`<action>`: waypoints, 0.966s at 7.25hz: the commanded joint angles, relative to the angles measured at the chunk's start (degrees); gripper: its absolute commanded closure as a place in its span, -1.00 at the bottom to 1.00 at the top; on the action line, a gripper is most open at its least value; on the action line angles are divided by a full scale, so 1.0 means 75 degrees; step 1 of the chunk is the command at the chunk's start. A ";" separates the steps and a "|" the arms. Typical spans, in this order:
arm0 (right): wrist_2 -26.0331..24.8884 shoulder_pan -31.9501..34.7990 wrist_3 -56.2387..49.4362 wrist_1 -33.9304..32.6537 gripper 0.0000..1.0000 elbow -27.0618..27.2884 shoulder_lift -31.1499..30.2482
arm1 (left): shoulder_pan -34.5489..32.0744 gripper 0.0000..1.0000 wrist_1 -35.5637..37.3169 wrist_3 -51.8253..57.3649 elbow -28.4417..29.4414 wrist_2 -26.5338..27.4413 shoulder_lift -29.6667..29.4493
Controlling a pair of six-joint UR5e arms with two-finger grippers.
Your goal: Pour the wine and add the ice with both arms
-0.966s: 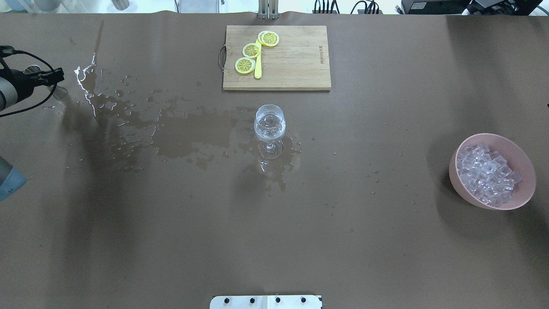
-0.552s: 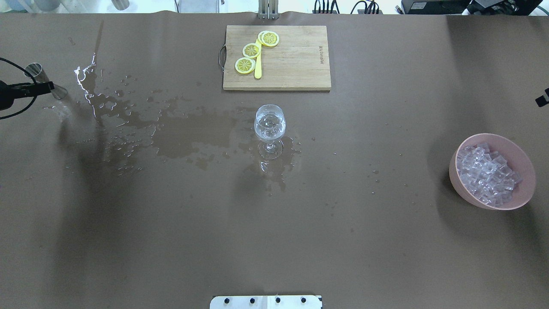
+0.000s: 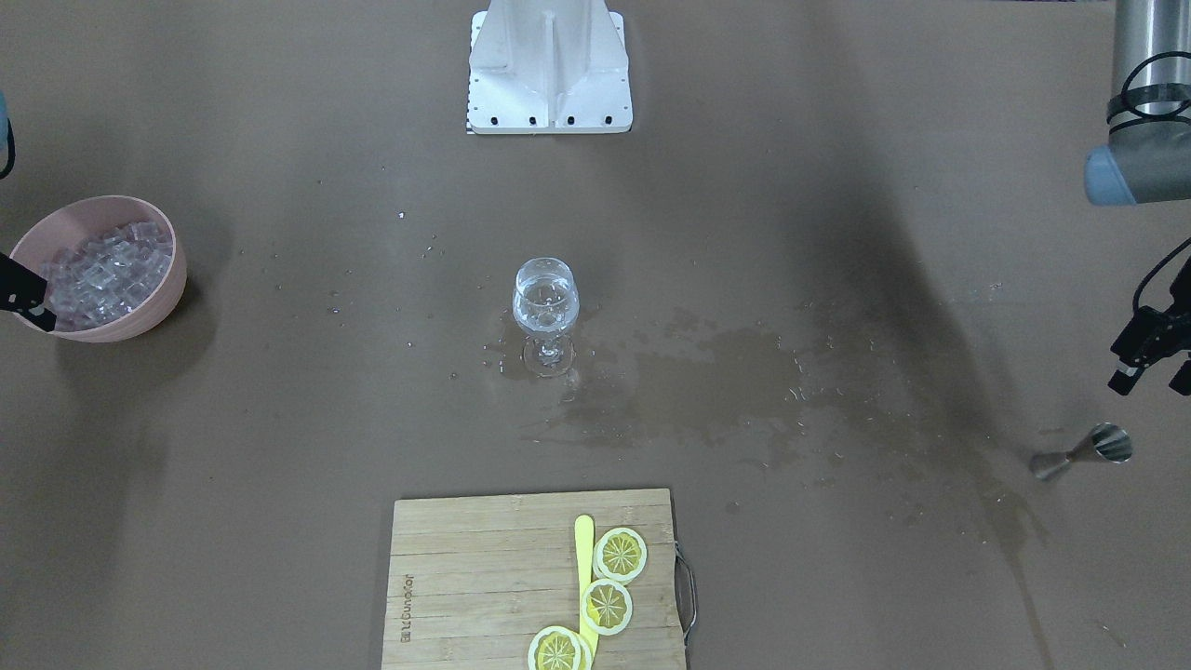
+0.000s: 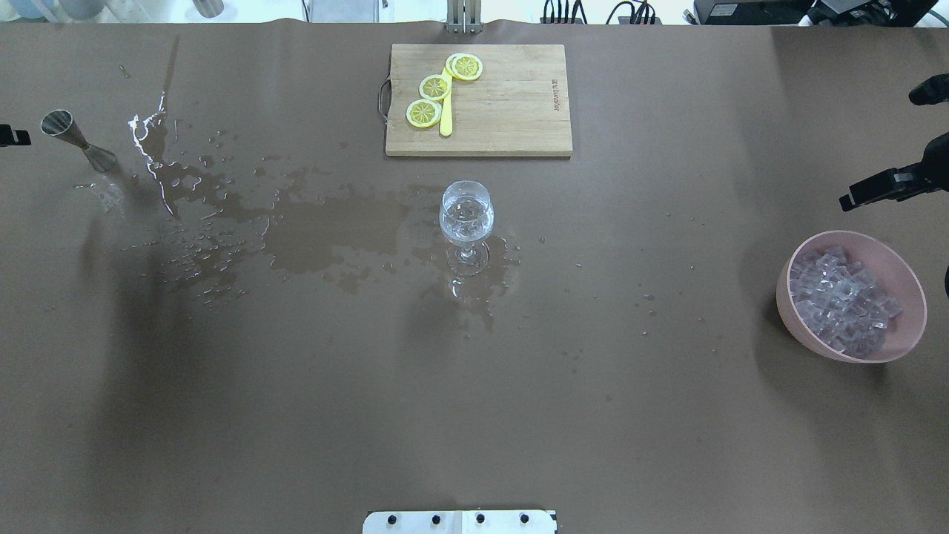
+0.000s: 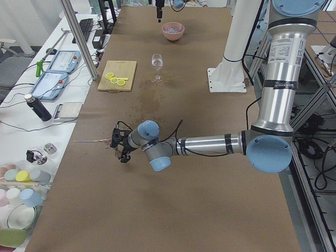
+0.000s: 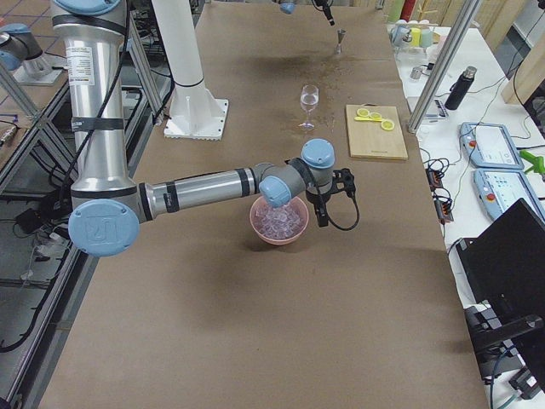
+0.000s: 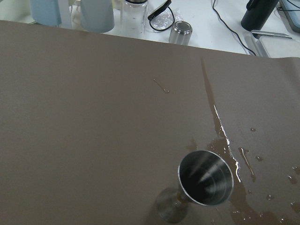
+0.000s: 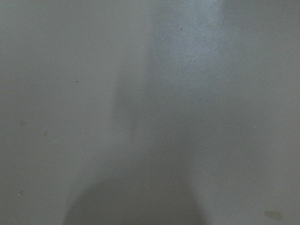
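Wine (image 4: 465, 222): in wine glass (image 4: 465, 194), already poured. Left gripper (image 3: 1152, 380): withdrawn from jigger (image 4: 74, 137), far left of glass; parted, empty. Right gripper (image 4: 882, 189): newly arrived beside ice (image 4: 841, 304), far right of glass; spread wide. Ice next.

Glass (image 4: 465, 211) mid-tabletop (image 4: 296, 415); board (image 4: 511, 111) with lemon slices (image 4: 434, 87) beyond it; ice (image 4: 841, 300) in bowl (image 4: 904, 276) far right; jigger (image 4: 74, 137) far left.

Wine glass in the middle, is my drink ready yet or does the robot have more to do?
Done: the clear stemmed wine glass holds clear wine, and the steel cone-shaped jigger stands alone, apart from the open left gripper. In hand: the right gripper hangs near the pink bowl of clear ice cubes, gripping nothing I can see. Left: ice into the glass; I see none there.
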 commanded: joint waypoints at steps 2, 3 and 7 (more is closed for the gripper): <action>0.0000 -0.0526 0.1648 0.0168 -0.96 0.1054 -0.1256 | -0.0125 -0.97 0.0034 0.0046 -0.0010 -0.0196 0.0017; -0.0012 -0.0643 0.2164 0.0180 -0.90 0.1055 -0.1270 | -0.0125 -0.97 0.0034 0.0057 -0.0011 -0.0184 0.0017; -0.0222 -0.1289 0.3048 0.0204 -0.62 0.0635 -0.1001 | -0.0137 -0.97 0.0022 0.0058 -0.0022 -0.0102 0.0064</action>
